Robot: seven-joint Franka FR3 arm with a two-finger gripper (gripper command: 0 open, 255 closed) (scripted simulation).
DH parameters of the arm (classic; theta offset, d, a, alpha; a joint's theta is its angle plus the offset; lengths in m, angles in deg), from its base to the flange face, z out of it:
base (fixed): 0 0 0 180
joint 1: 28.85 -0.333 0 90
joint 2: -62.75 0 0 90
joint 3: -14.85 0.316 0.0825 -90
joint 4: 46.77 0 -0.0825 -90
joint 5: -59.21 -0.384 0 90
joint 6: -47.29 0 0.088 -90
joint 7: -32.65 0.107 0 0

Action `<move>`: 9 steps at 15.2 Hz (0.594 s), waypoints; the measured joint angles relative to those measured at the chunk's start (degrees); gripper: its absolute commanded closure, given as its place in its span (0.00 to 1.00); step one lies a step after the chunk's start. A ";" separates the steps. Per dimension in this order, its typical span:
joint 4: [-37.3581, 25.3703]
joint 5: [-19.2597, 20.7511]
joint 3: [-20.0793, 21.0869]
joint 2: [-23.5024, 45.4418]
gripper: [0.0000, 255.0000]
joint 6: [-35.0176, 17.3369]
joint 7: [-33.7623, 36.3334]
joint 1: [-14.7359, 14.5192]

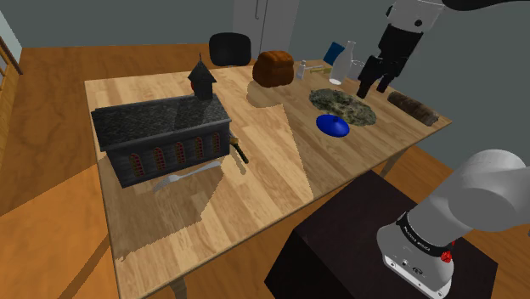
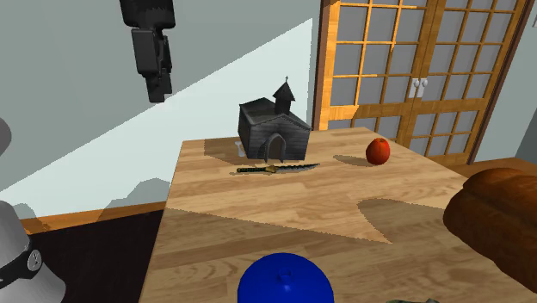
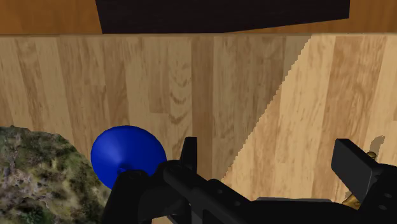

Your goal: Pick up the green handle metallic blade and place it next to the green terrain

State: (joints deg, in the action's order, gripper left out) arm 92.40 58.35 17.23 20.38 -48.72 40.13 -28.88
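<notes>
The knife [image 1: 239, 153] lies flat on the wooden table [image 1: 255, 204] right beside the dark church model [image 1: 161, 132], its dark green handle sticking out past the church's corner. In the second exterior view the knife [image 2: 275, 168] rests in front of the church [image 2: 274, 131] door. The green mossy terrain patch [image 1: 344, 106] sits far from it, toward the shoulder view's right, with a blue rounded object [image 1: 333, 126] touching its near edge. My gripper [image 1: 374, 85] hangs open and empty above the terrain side. Between the spread fingers [image 3: 188, 153] of my gripper [image 3: 267, 162] I see bare wood, with the blue object [image 3: 127, 156] and terrain [image 3: 38, 181] to one side.
A brown bread loaf [image 1: 273, 68], clear bottles [image 1: 340, 61] and a dark log-like piece [image 1: 414, 108] crowd the far end near the terrain. A red apple [image 2: 379, 151] sits past the church. A black pouf [image 1: 229, 48] stands beyond the table.
</notes>
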 measured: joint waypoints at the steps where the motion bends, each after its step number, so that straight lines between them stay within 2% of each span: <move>1: 0.00 0.00 0.00 0.00 0.00 0.00 0.00 0.00; 3: 0.12 -0.48 0.80 1.76 0.00 -1.81 0.92 -0.26; 9: -2.99 -1.68 4.07 13.34 0.00 -10.17 4.78 -0.91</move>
State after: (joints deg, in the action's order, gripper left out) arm 89.41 56.67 21.30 33.73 -58.89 44.90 -29.80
